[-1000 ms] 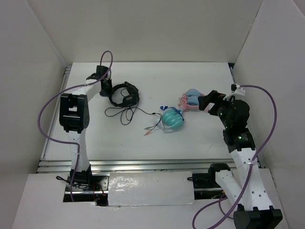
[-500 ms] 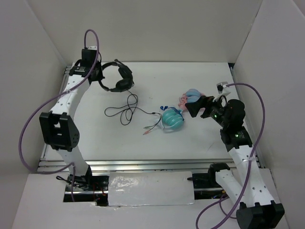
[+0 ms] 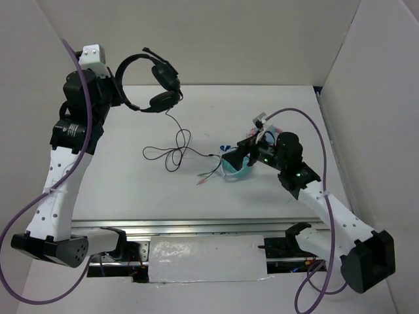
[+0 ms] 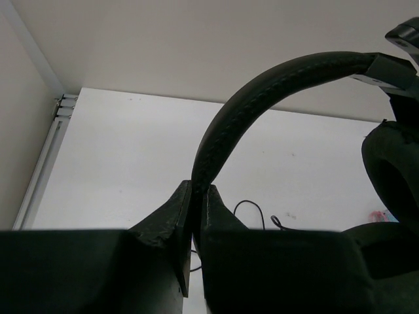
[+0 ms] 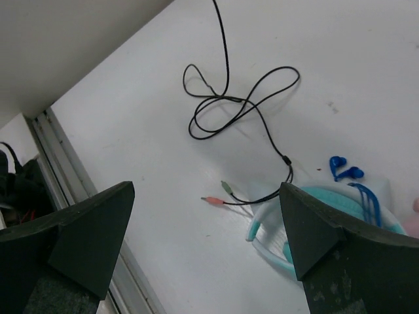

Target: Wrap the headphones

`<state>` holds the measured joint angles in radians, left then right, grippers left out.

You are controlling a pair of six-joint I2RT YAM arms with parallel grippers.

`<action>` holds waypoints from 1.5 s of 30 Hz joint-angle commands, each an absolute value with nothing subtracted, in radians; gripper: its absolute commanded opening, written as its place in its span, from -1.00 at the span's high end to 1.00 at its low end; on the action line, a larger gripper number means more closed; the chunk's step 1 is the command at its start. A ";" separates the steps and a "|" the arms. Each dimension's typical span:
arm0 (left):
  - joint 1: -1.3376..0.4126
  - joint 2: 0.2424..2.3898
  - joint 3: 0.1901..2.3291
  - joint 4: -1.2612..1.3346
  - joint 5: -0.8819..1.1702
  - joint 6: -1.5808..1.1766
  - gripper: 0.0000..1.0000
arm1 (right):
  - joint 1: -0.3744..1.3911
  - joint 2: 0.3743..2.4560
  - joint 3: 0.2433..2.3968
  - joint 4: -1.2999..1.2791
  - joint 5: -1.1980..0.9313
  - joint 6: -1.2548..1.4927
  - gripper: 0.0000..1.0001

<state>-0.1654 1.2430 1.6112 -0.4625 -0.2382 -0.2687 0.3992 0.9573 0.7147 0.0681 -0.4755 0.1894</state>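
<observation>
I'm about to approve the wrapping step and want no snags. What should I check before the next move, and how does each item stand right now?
1. Grip: the left fingers are shut on the headband of the black headphones: ok.
2. Lift: the earcups hang clear of the table: ok.
3. Free arm: the right fingers are open above the cable: ok.
4. Cable gathered: not ok, it lies in loose overlapping loops.
5. The plugs free of the teal headphones: cannot tell, they lie close beside them.
</observation>
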 commanded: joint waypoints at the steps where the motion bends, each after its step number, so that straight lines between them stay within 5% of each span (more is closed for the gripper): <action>1: -0.170 1.227 1.657 -0.431 -0.187 -0.287 1.00 | 0.443 1.041 0.658 0.337 -0.511 0.230 -0.99; 17: -0.178 1.215 1.914 -0.492 -0.020 -0.362 1.00 | 0.621 1.753 0.854 1.216 -0.340 0.442 -0.99; 29: -0.179 1.183 1.977 -0.477 0.098 -0.405 1.00 | 0.695 1.956 1.118 1.266 -0.413 0.476 -0.95; 31: -0.179 1.189 2.012 -0.495 0.087 -0.402 1.00 | 0.684 1.993 1.161 1.220 -0.490 0.498 -0.68; 36: -0.179 1.140 1.982 -0.442 0.231 -0.385 1.00 | 0.663 2.010 1.302 1.071 -0.600 0.496 0.45; 39: -0.179 1.039 1.774 -0.342 0.279 -0.385 1.00 | 0.608 1.923 1.284 0.906 -0.588 0.393 0.69; 45: -0.184 0.980 1.494 -0.176 0.640 -0.246 1.00 | 0.381 1.731 1.299 0.415 -0.583 0.066 0.86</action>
<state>-0.1761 0.9607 1.5524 -0.3317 0.3958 -0.3080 0.5030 1.8793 1.2530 0.6640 -0.5926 0.2707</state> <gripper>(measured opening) 0.163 0.075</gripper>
